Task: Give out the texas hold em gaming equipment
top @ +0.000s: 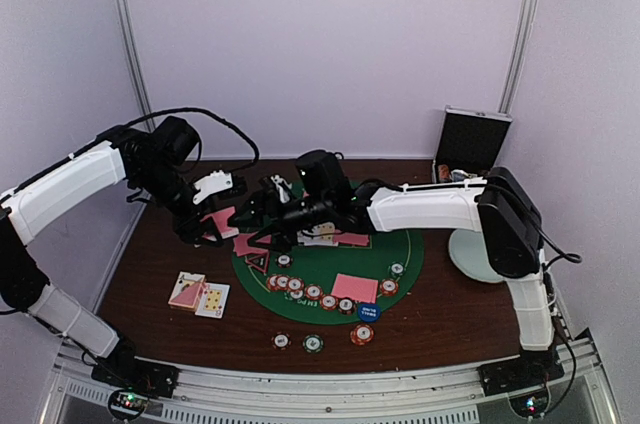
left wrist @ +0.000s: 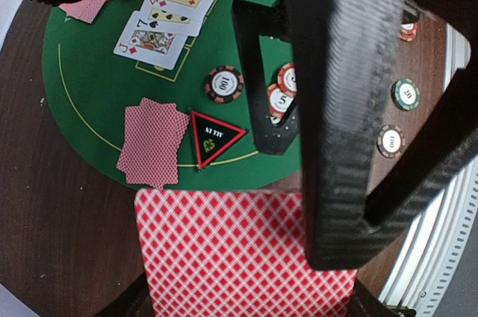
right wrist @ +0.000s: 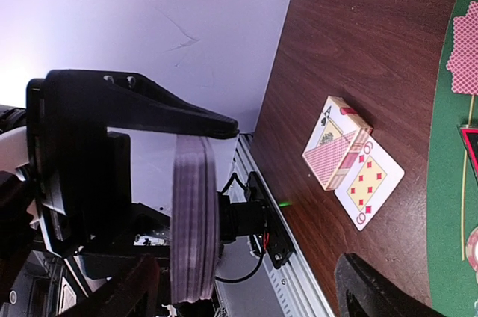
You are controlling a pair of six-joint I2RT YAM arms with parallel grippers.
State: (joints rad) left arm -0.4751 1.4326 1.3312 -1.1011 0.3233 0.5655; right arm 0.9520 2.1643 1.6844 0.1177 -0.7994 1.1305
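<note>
While open tabletop (top: 150,264) lies far left, the left gripper (top: 216,220) is hard for me to see whole; it looks clamped on the red-backed deck (left wrist: 224,250) at the left edge of the felt mat (top: 325,264). Just beside, the right gripper (top: 250,216) has fingers spread, one blocking the left wrist view. The pale plate (top: 468,259) is half hidden behind the right arm.

I see soft, even light and weak shadows; the wall (right wrist: 149,18) washes out bright, and the near finger (right wrist: 381,291) is blurred.
</note>
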